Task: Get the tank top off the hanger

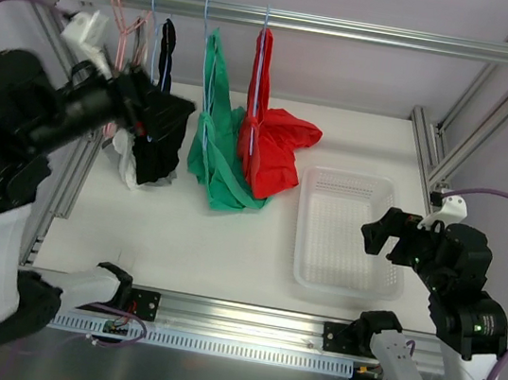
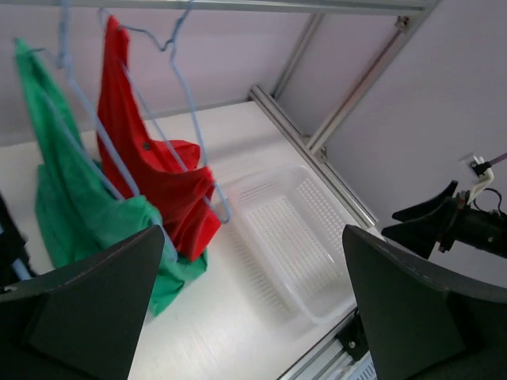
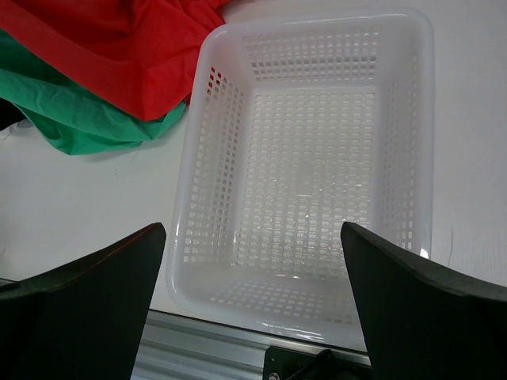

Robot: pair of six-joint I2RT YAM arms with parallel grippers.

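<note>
White desk fills the middle of the overhead view, framed by aluminium posts, with a silver rail running across the far side. The left arm is raised and blurred, reaching up and in toward the left end of the rail. The right arm sits low at the right, near the front edge.

A white plastic basket with perforated walls lies on the desk right of centre, directly below the right hand.

The green tank top hangs from the rail on a blue hanger, with its lower end bunched on the desk. Just to its right, and touching it, the red tank top hangs on a second blue hanger. Its hem also rests on the desk, close to the basket's far-left corner. Left of the green one hang a black garment and a white garment, right by the left arm's end. A pink hanger hooks over the rail further left.

The left hand has its fingers spread wide with only air between them, and it faces the green and red tops. The right hand is likewise spread apart over the basket.
</note>
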